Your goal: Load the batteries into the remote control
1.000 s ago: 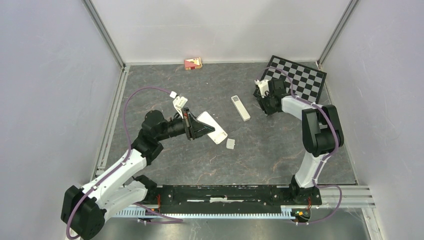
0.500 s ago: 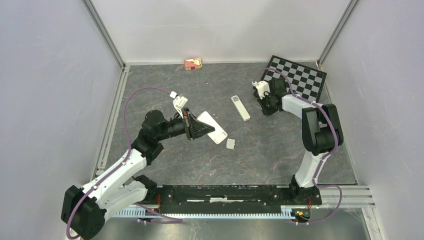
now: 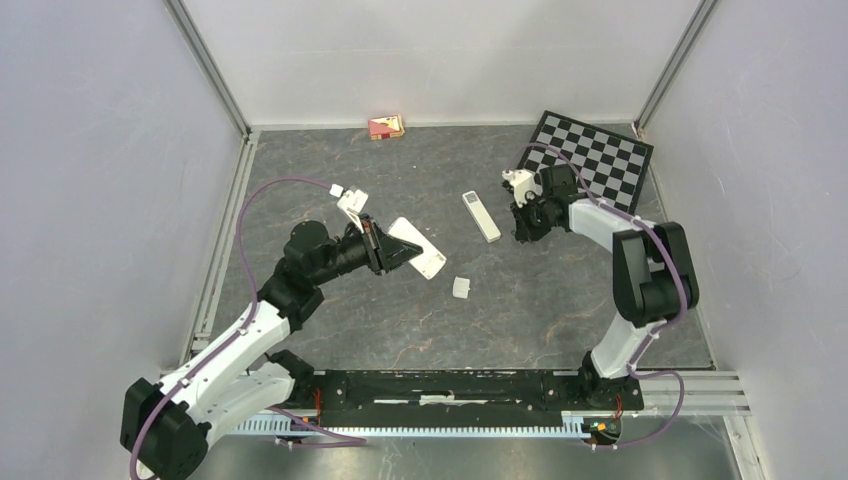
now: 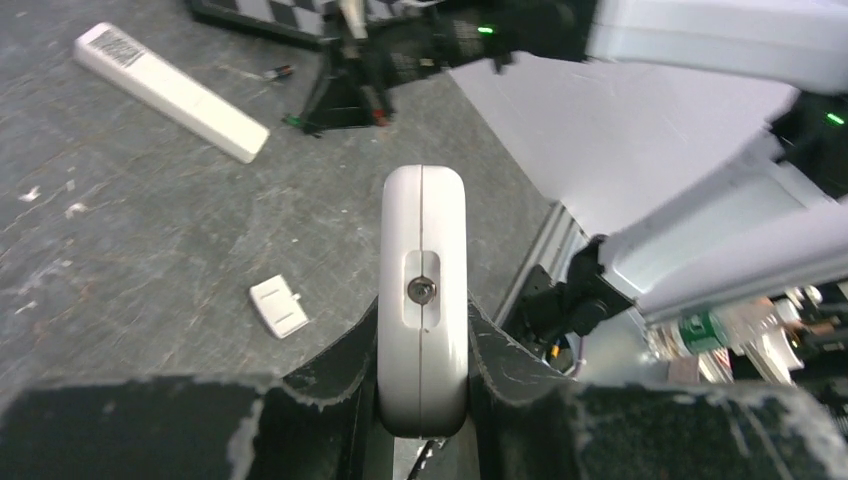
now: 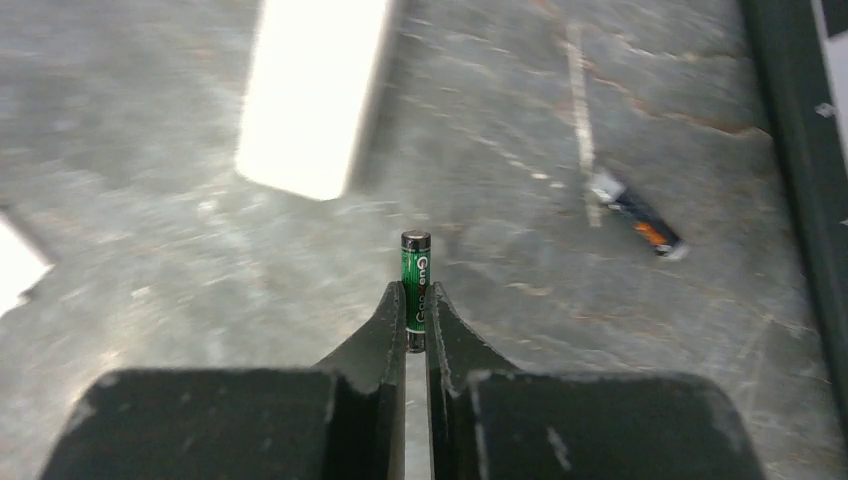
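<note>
Left gripper (image 4: 422,345): you have it clamped on the remote (image 4: 422,240), edge-up, long axis straight out.
Right gripper (image 5: 415,325): yours pinches a battery (image 5: 415,275) over the table (image 5: 150,330), axis along the jaws, tip protruding.

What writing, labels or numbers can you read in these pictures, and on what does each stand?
"Gu": white letters on the green battery in the right gripper; the rest is blurred.
Sticker on the slim white remote: too small to read.
Print on the red box: too small to read.
</note>
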